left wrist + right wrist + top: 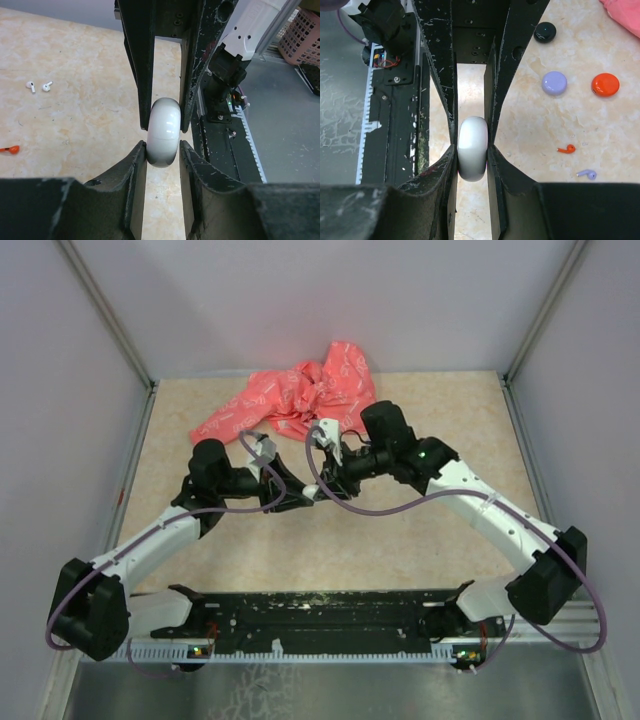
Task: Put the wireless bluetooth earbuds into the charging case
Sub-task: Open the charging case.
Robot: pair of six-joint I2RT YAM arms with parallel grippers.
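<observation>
A white disc-shaped case point(164, 131) hangs edge-on above the table, held by my right gripper. My left gripper point(163, 146) is part open around its lower part, and my right gripper point(472, 148) is shut on it from the opposite side. In the top view the two grippers meet tip to tip point(318, 490) mid-table. The red-orange charging case point(605, 84) lies on the table, apart from both grippers. One tiny red earbud point(566, 148) lies near it. A second red earbud is in the left wrist view.
A lavender disc point(554, 82), a black disc point(545, 31) and a lavender earbud point(586, 174) lie near the red case. Two white earbuds point(39, 86) rest on the table. A pink printed cloth point(300, 395) lies at the back. The black base rail point(320, 615) runs along the near edge.
</observation>
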